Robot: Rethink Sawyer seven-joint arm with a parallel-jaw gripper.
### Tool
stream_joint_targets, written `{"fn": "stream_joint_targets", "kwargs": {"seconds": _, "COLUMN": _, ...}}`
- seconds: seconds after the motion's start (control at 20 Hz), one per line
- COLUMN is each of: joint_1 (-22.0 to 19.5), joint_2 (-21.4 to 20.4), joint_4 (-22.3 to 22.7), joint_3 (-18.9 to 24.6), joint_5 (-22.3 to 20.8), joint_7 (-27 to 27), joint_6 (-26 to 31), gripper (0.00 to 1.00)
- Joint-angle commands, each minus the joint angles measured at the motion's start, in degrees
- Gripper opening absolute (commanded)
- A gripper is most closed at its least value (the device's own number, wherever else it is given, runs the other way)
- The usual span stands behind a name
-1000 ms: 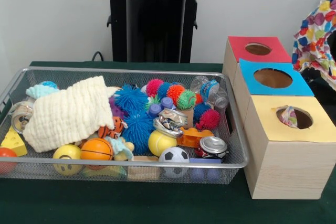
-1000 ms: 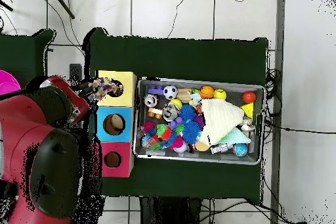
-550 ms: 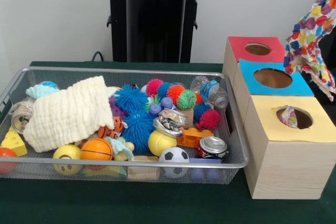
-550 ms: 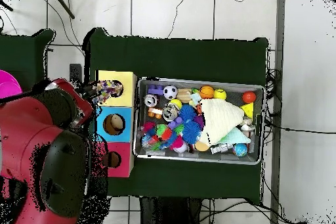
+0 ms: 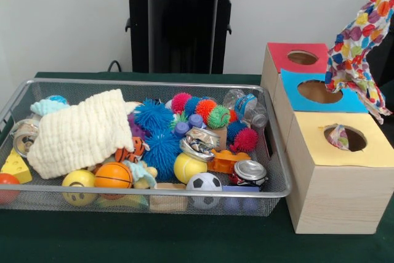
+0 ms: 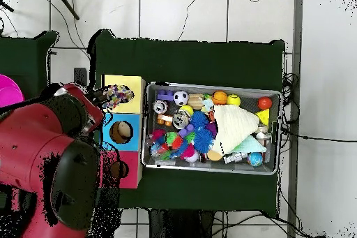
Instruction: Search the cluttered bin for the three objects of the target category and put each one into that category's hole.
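Note:
A multicoloured polka-dot cloth (image 5: 360, 35) hangs in the air from the top right corner of the front view, its lower end over the blue-topped box (image 5: 293, 88) and just behind the yellow-topped box (image 5: 377, 147). Overhead, the same cloth (image 6: 117, 96) shows over the yellow box's hole, at the tip of the red arm; my gripper (image 6: 102, 98) is shut on it, mostly hidden by the arm. A scrap of patterned fabric (image 5: 338, 136) sits in the yellow box's hole. A cream cloth (image 5: 80, 130) lies in the wire bin (image 5: 148, 83).
The bin holds balls, spiky toys, crushed cans, a plastic bottle (image 5: 246, 106) and a pale blue cloth (image 5: 46, 107). A red-topped box (image 5: 282, 53) stands behind the blue one. The red arm (image 6: 56, 165) covers the area beside the boxes.
The hanging cloth has travelled from the right edge towards the boxes and now overlaps the blue box. Overhead, the arm has swung closer to the boxes. The bin's contents have not moved.

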Motion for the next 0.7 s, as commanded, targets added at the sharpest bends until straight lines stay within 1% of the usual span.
{"fn": "stream_joint_targets", "kwargs": {"seconds": 0.05, "joint_1": -1.91, "joint_2": 1.93, "joint_4": 5.52, "joint_3": 7.88, "joint_5": 1.77, "joint_7": 15.34, "joint_6": -2.65, "gripper": 0.00}}
{"fn": "stream_joint_targets", "kwargs": {"seconds": 0.7, "joint_1": -1.58, "joint_2": 2.56, "joint_4": 5.34, "joint_3": 7.51, "joint_5": 1.83, "joint_7": 16.17, "joint_6": -3.69, "gripper": 0.00}}
